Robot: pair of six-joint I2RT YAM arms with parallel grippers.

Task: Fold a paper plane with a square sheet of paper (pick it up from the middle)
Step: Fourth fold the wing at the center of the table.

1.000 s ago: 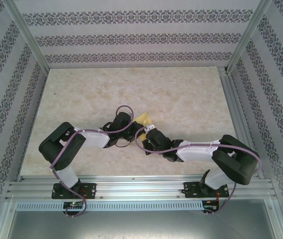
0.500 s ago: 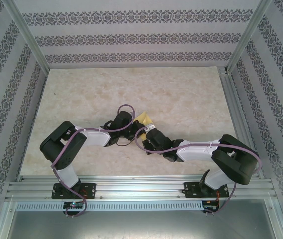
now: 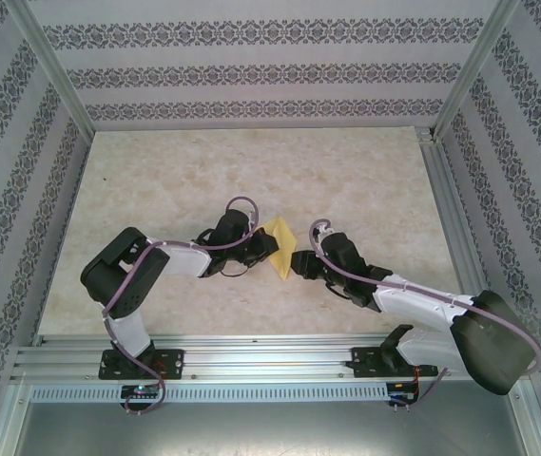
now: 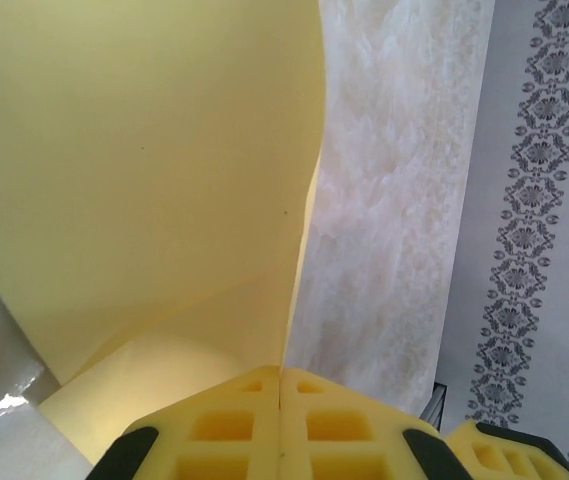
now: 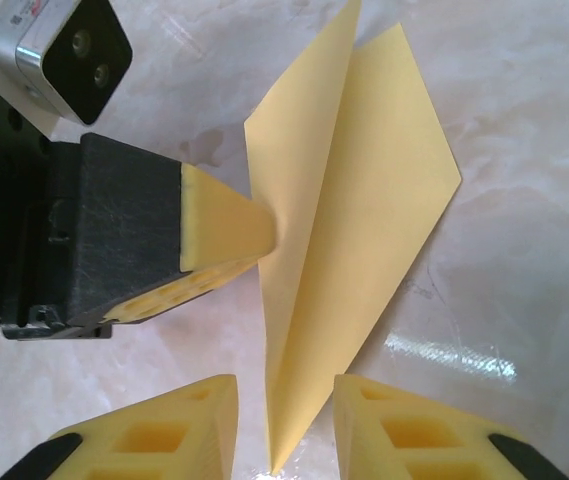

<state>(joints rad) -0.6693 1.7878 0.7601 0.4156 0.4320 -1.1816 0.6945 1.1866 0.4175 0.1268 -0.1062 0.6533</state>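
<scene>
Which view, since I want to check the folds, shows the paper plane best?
Right wrist: the paper plane shows nearly whole, kite-shaped, centre crease and sharp tip plain, with the left end effector pinching its edge. Top external gives a small yellow patch between the arms; left wrist a close-up surface, outline cut off.

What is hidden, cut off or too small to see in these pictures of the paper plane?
Top view: the creases of the paper plane are too small to read, and the left fingers cover its left edge.
Left wrist view: the plane is too close; the top and left edges cut it, so its outline is lost.
Right wrist view: the top edge cuts the plane's far tip; the bottom edge cuts the right fingers.
</scene>
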